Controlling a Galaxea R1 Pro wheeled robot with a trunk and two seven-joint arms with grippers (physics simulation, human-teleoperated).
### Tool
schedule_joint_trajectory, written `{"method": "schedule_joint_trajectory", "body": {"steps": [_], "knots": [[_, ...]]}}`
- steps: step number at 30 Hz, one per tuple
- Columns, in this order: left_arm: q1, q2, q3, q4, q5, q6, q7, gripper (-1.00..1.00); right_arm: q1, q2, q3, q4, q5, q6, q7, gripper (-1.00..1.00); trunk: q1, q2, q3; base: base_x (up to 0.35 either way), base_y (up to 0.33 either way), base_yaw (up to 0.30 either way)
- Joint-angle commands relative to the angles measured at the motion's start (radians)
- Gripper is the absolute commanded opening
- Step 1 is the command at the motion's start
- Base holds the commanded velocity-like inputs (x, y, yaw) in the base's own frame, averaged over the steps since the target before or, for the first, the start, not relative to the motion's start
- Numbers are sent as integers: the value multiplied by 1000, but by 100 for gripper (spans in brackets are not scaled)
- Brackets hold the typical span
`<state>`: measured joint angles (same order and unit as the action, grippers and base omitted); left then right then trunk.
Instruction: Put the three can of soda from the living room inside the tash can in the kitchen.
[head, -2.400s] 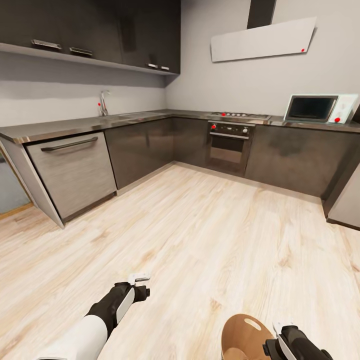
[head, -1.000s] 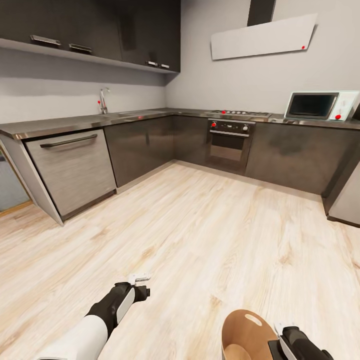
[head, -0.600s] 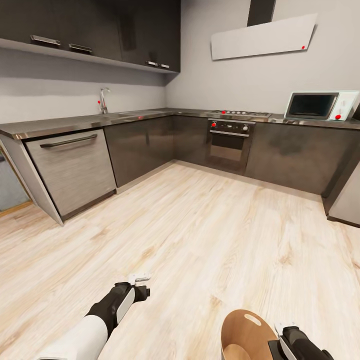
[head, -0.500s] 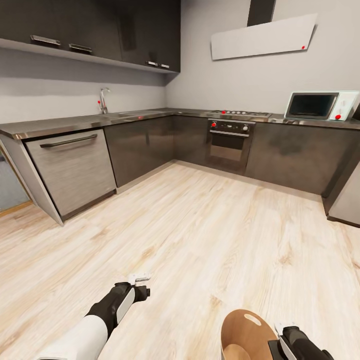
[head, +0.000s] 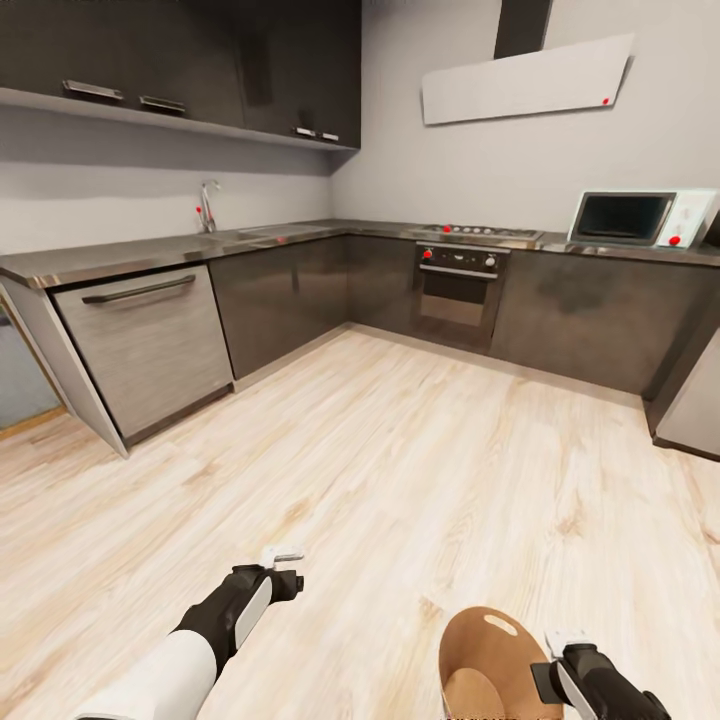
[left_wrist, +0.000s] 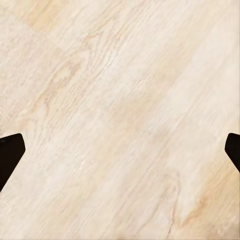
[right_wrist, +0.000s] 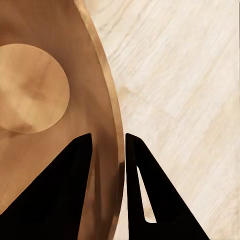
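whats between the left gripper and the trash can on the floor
Bare wood floor lies between the left gripper and the trash can in the head view.

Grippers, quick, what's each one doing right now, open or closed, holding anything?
Left gripper: open, nothing between its fingers, wooden floor below.
Right gripper: closed on the trash can rim, one finger inside, one outside.

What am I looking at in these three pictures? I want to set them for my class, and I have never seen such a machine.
It is a simulated two-armed wheeled robot in a kitchen. The large picture comes from its head camera, looking down over both arms at a wooden floor, with dark cabinets, an oven and a microwave behind. The other two come from cameras at the wrists. The left gripper is open over bare floor. The right gripper pinches the rim of a round bin, the trash can, one finger inside and one outside. The bin looks empty.
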<state>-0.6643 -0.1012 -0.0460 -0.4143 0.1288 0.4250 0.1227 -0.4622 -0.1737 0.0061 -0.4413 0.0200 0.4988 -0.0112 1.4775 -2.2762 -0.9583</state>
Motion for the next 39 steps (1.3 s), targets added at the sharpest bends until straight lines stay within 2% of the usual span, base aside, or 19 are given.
{"method": "schedule_joint_trajectory", "body": {"steps": [1, 27, 35, 39], "knots": [[0, 0, 0, 0, 0, 0, 0, 100, -1, 0, -1, -5, -5, 0, 0, -100, -4, 7, 3, 0, 0, 0], [0, 0, -1, 0, 0, -9, 2, 100, -3, 0, -7, -39, -8, -2, 8, -100, -104, 189, 85, 0, 0, 0], [0, 0, -1, 1, -1, -11, 1, 100, -2, -2, -16, -141, -17, 34, 9, -100, -134, 245, 110, 0, 0, 0], [0, 0, -1, 1, -1, -11, 1, 100, 0, -2, -18, -209, -20, 112, 9, -100, -150, 273, 122, 0, 0, 0]]}}
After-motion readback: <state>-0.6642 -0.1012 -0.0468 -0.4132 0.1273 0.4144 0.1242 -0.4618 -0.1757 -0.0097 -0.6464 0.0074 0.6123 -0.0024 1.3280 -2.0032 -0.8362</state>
